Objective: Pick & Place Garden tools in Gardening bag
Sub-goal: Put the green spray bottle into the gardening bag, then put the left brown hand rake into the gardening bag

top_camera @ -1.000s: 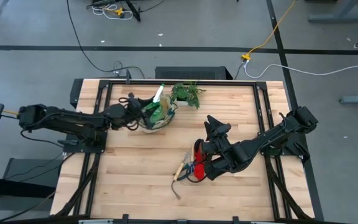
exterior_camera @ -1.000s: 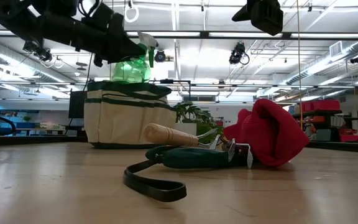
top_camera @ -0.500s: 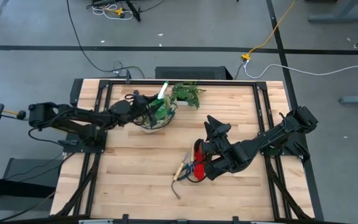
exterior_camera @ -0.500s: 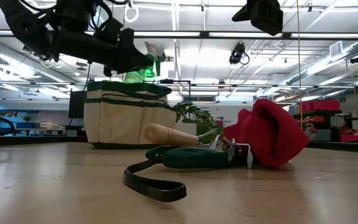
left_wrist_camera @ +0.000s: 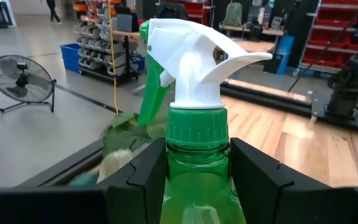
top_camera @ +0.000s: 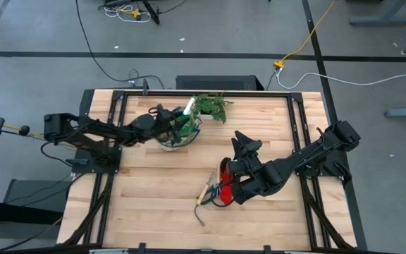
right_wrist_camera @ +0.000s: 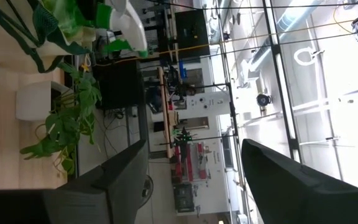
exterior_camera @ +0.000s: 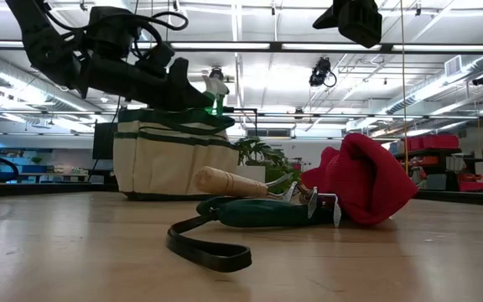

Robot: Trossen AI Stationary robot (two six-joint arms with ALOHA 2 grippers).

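My left gripper (top_camera: 169,124) is shut on the translucent green spray bottle (top_camera: 185,115) over the cream gardening bag (top_camera: 176,139). In the low view only the bottle's pale nozzle (exterior_camera: 215,87) shows above the bag's rim (exterior_camera: 170,122). The red-and-black gloves (top_camera: 225,185) and the wooden-handled rake (top_camera: 206,192) lie together on the table near its middle. My right gripper (right_wrist_camera: 191,180) is open and empty, raised above the gloves (exterior_camera: 363,180). My left gripper pinches the bottle's green shoulder just under the cap (left_wrist_camera: 197,163) between its two fingers, one on each side. The fingers come level from the table's left. The bottle stands upright, its lower body down in the bag's mouth; what its base rests on is hidden.
A leafy plant in a white pot (top_camera: 212,106) stands right of the bag at the far edge. A dark green tool with a black strap loop (exterior_camera: 250,214) lies in front of the rake's handle (exterior_camera: 225,179). Bare wood lies along the table's near side (top_camera: 154,204).
My left gripper has moved toward the table's right edge and down with the spray bottle, still shut on it. The bottle's green body, above the bag's rim before, has sunk into the bag's mouth, leaving the nozzle showing.
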